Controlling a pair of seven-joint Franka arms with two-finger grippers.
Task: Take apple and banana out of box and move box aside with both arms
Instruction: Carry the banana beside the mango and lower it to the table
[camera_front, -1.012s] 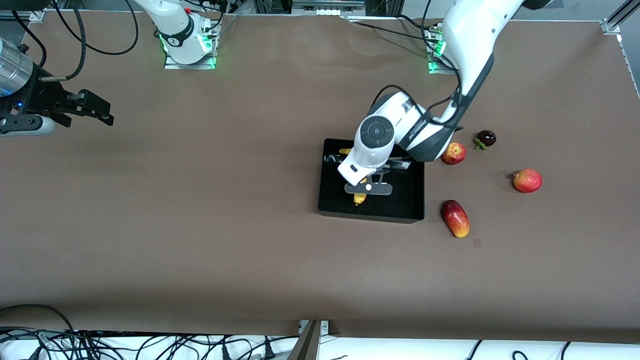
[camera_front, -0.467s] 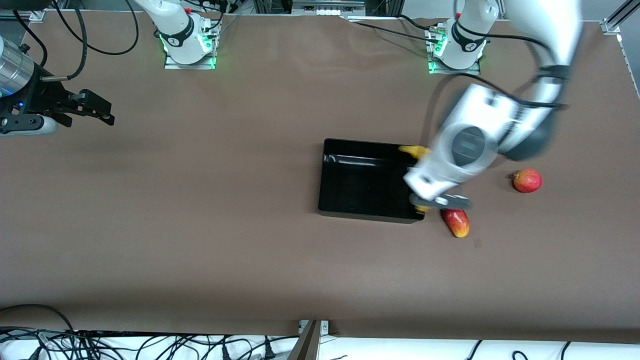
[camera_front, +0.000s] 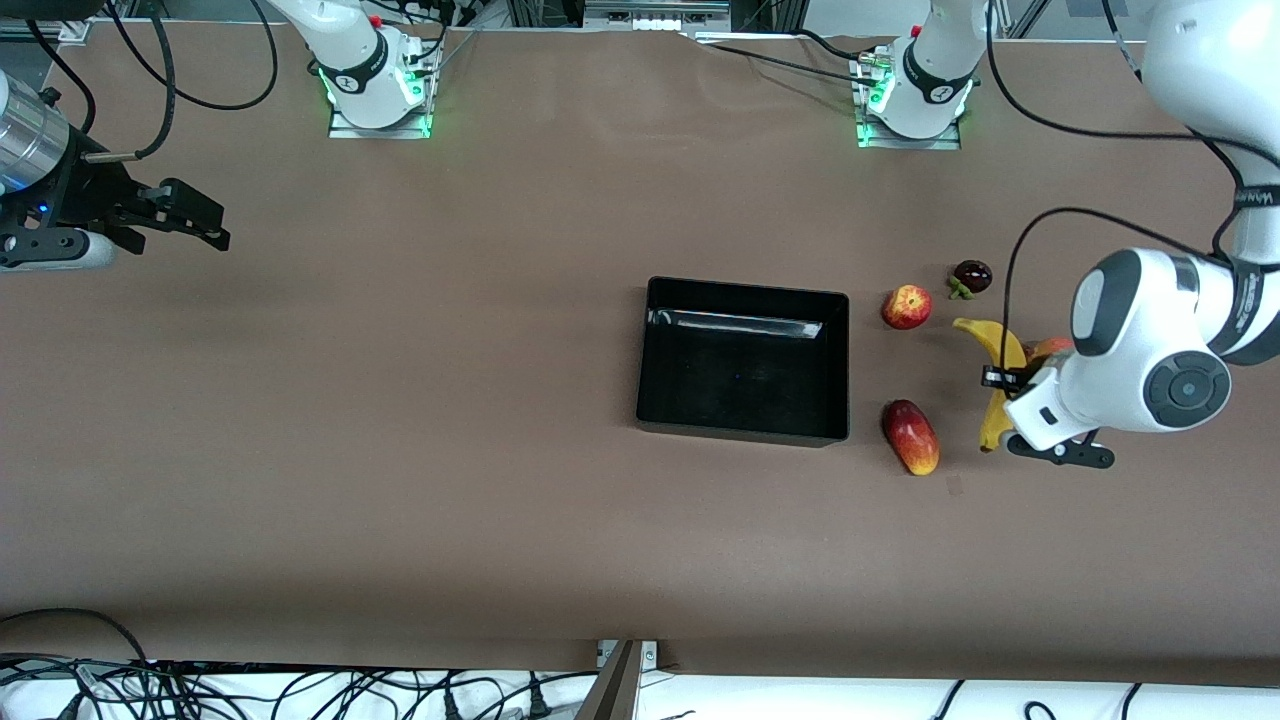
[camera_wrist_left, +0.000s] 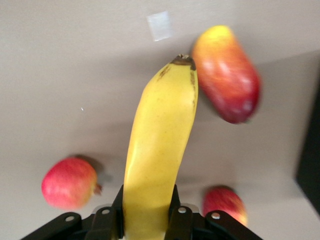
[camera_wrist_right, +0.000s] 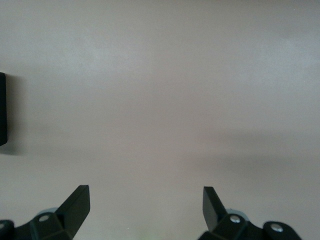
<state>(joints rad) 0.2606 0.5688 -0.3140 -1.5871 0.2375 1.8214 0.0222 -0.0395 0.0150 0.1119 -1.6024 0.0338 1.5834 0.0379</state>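
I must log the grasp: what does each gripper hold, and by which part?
The left gripper holds the curved yellow banana near its middle, jaws closed on it. The right gripper holds nothing, jaws open.

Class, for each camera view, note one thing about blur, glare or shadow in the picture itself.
Front view: sharp, with a white glare streak on the black tray's glossy inside. Left wrist view: the banana in the left gripper looks fairly crisp, while the mango-like fruit is smeared. Right wrist view: only soft shadows on the bare table under the open right gripper.
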